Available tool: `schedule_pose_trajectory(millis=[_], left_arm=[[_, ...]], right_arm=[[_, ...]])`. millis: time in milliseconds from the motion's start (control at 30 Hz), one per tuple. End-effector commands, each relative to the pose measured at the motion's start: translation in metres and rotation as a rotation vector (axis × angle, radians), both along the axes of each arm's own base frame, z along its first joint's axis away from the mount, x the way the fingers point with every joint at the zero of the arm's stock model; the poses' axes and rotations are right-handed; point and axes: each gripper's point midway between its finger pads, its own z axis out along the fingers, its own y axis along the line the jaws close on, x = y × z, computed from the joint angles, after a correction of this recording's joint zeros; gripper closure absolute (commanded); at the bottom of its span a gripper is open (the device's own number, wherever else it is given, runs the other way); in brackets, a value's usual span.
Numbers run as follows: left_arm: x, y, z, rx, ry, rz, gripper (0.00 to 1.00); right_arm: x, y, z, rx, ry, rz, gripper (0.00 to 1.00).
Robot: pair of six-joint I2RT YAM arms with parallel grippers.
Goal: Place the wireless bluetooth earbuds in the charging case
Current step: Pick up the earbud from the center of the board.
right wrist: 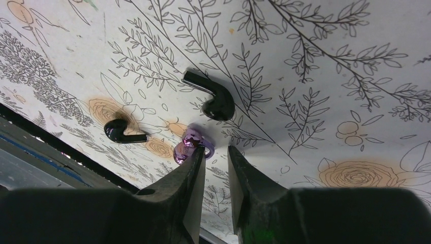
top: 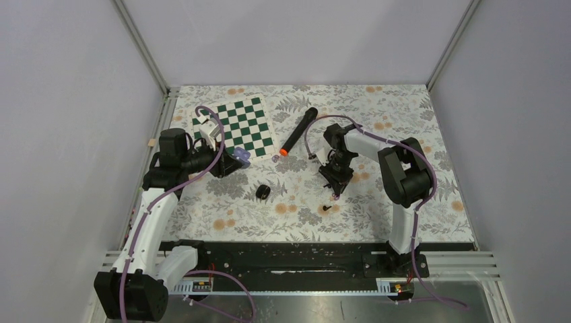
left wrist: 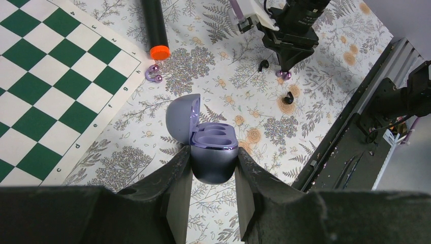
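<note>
Floral tablecloth (right wrist: 325, 30); glossy purple earbud (right wrist: 185, 145)

A: Finish on the charging case (left wrist: 213, 157)?
B: Smooth purple plastic, glossy shell, duller inside the wells.
A: Earbuds?
B: Purple earbud (right wrist: 187, 146) mirror-glossy; black earbuds (right wrist: 212, 100) shiny plastic too.
A: Rest?
B: Floral table cover (right wrist: 330, 61) matt; chessboard mat (left wrist: 51, 76) matt, paper-like. Microphone handle matt black, orange cap smooth. Fingers (right wrist: 178, 203) matt black, grainy.

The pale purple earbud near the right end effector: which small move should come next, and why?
Probably shift the right end effector slightly sideways toward the purple earbud. In the right wrist view the bud lies mostly beside one fingertip, not centred in the gap, so closing now may push it away.
</note>
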Motion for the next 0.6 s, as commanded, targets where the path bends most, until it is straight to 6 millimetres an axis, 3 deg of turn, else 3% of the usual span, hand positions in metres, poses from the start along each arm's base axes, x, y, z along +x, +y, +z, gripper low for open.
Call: schedule_pose_trajectory(millis=[0, 300, 567], left_arm=[[0.005, -0.001, 0.014, -0.005, -0.07, 0.002, 1.0], [0.005, -0.001, 0.01, -0.012, -0.063, 0.003, 1.0], [0.005, -0.001, 0.009, -0.014, -0.054, 0.005, 1.0]], right_arm=[[-0.001, 0.002, 0.003, -0.021, -0.024, -0.011, 0.7], [-0.008, 0.011, 0.009, -0.011, 0.019, -0.112, 0.68], [-0.029, 0.012, 0.003, -0.053, 0.066, -0.15, 0.7]])
